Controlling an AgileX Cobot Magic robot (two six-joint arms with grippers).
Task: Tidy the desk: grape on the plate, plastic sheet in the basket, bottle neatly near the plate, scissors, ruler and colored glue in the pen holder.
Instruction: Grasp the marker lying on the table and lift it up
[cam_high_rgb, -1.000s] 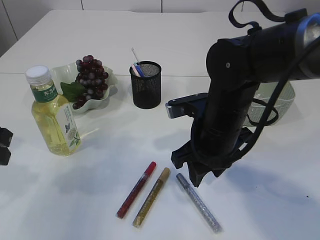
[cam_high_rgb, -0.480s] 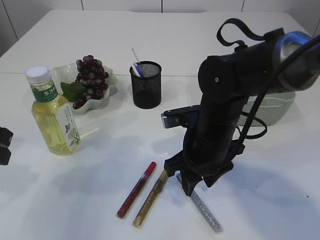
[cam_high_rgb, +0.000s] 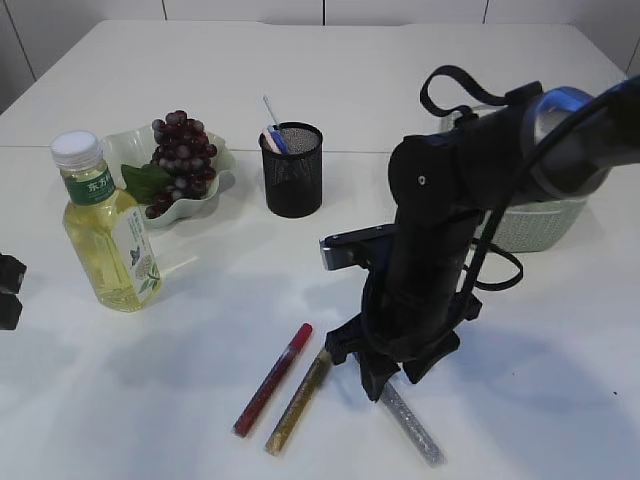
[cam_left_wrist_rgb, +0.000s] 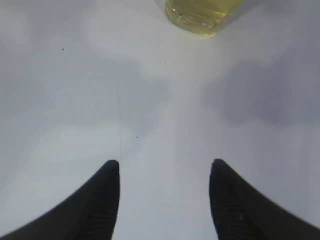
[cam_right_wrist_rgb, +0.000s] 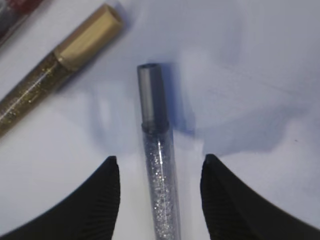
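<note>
Risk: I could nip the silver glitter glue pen (cam_right_wrist_rgb: 159, 175) off-centre and roll it across the worktop (cam_high_rgb: 560, 400), since it is a slick round tube.
Second risk: the gold glitter glue pen (cam_high_rgb: 298, 401) lies just beside it (a finger (cam_right_wrist_rgb: 95, 205) coming down wide on that side would knock it).
Right gripper (cam_right_wrist_rgb: 159, 167): jaws apart, empty, straddling the silver pen, one finger either side and neither touching it that I can see.
Silver pen: flat on the worktop, grey cap pointing away from my wrist camera, the barrel running between the fingers.
Left gripper (cam_left_wrist_rgb: 165, 172): jaws apart, holding nothing, well above bare worktop with the tea bottle (cam_high_rgb: 103, 226) ahead.
Pen holder (cam_high_rgb: 292, 169): well apart, behind the pens.
Red glitter glue pen (cam_high_rgb: 273, 379): outermost, beside the gold.
</note>
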